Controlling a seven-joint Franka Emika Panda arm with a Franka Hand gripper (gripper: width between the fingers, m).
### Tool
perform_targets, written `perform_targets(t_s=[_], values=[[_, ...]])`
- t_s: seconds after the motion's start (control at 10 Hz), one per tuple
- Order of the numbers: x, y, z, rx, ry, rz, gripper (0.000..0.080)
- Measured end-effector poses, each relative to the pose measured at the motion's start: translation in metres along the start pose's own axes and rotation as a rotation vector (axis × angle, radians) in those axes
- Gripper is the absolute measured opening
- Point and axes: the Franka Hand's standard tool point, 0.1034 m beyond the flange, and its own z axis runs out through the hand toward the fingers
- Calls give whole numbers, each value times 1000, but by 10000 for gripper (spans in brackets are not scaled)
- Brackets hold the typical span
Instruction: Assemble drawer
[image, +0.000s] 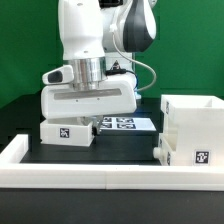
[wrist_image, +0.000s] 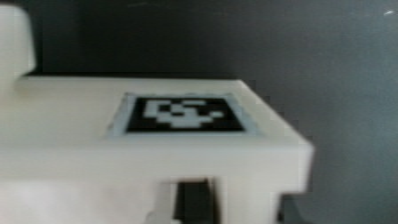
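Observation:
A small white drawer tray (image: 68, 131) with a black-and-white tag lies on the black table at the exterior view's left-centre. My gripper (image: 88, 118) is lowered straight onto it, and its fingers show at the tray's right end. In the wrist view the tray (wrist_image: 178, 113) fills the picture very close up, with a dark fingertip (wrist_image: 194, 202) pressed against its near wall. The jaws stand narrow, closed on that wall. The tall white housing (image: 192, 130) stands at the exterior view's right. The second tray is in the bottom of the housing.
The marker board (image: 128, 123) lies flat just behind the tray, between it and the housing. A low white border wall (image: 100, 174) runs along the front and the left side of the table.

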Motion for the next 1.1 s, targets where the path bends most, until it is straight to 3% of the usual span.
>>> perform_targets(t_s=[0.4,0.8,1.1], values=[[3,-9,-2,1,4,-14,44],[20,-52,-25,48,-27,-55,44],[42,-75,-40,63,-24,-73,44]])
